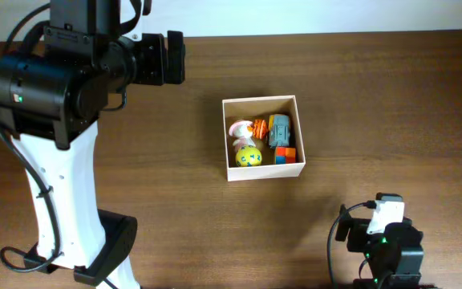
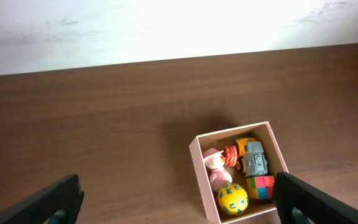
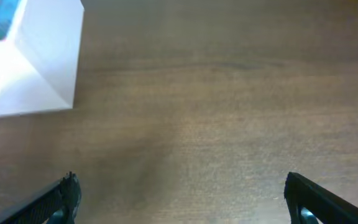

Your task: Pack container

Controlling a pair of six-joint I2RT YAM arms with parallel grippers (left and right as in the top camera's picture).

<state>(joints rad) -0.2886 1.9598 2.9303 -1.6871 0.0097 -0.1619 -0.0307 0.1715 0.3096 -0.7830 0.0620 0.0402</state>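
Container (image 1: 265, 172) mid-bench, slightly toward right edge. Inside: yellow ball (image 1: 249, 156), multicoloured cube (image 1: 285, 155), grey toy vehicle (image 1: 279, 130), pink-white figure (image 1: 240, 131), orange toy (image 1: 260, 128). No loose toys seen on bench (image 1: 391, 96), so packing looks done.

Left gripper (image 2: 178, 202): jaws wide apart, empty, raised toward far-left corner. Right gripper (image 3: 179, 199): jaws apart, empty, by near edge.

Overhead alone shows both arms. Left wrist view shows contents obliquely. Right wrist view catches container's white outer wall and a glimpse of contents.

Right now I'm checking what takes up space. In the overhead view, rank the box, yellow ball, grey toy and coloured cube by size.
Largest: box, by far.
Next: yellow ball and grey toy. They look about alike, so I won't rank one over the other.
Smallest: coloured cube.
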